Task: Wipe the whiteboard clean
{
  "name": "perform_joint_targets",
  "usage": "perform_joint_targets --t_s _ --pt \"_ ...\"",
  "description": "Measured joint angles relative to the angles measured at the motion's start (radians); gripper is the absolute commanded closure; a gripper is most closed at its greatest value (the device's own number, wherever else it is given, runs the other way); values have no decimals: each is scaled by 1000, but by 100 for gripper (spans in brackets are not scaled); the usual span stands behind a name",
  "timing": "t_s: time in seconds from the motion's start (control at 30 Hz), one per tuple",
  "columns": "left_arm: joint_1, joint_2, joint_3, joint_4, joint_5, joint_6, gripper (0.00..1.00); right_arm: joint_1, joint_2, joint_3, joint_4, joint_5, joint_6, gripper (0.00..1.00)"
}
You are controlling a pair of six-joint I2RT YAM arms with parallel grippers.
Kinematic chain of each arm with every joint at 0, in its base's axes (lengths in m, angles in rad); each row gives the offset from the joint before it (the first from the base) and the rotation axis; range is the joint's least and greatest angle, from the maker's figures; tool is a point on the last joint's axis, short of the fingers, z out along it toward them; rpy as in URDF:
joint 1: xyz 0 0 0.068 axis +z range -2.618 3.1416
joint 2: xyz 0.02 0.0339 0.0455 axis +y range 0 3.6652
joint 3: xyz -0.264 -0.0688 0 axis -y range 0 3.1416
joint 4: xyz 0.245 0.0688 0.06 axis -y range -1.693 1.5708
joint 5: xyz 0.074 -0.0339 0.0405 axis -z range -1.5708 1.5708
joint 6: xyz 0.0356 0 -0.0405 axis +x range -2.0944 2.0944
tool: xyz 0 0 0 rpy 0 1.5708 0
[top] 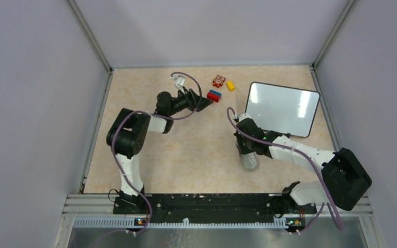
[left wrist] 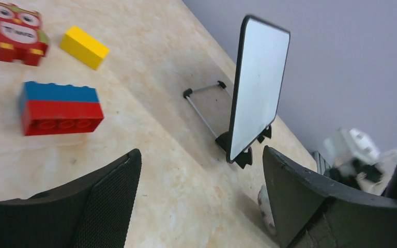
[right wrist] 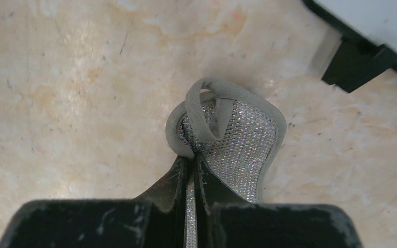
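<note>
Though unclear from above, right gripper (right wrist: pixel 191 166) clamps a sparkly grey object (right wrist: pixel 238 147) near the whiteboard (top: pixel 283 108); left gripper (left wrist: pixel 200 155) gapes

Grey walls (top: pixel 212 31); beige marbled tbl (top: pixel 196 150); even light.

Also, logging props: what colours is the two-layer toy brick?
The two-layer plastic toy brick is blue over red; clearest from the left wrist.

The whiteboard (top: pixel 283 108) stands at the far right of the desk (top: pixel 186 155), propped nearly upright on small black feet (left wrist: pixel 244 156), with a thin wire prop (left wrist: pixel 202 106) reaching out behind it. It is a small rectangle with a thin black frame and rounded corners. Its glossy white face shows no writing.
</note>
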Motion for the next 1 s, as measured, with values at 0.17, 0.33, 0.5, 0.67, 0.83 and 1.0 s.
perform_joint_targets --t_s 0.17,0.33,0.5,0.67,0.83,1.0 --pt "37 -284 -195 -106 -107 59 8 30 -3 -69 36 -68 8 100" --pt "21 -547 -394 -206 -171 94 6 60 -8 -91 82 -108 18 100" --pt "21 -723 -495 -399 -200 132 5 72 -40 -118 105 -104 35 100" --pt "18 -830 -496 -523 -200 169 1 73 -117 -108 84 15 71 100" --pt "-30 -718 -433 -480 -146 180 3 -12 -181 -5 37 150 97 100" --pt "-139 -365 -206 -333 -86 162 8 -262 -227 79 40 196 97 100"
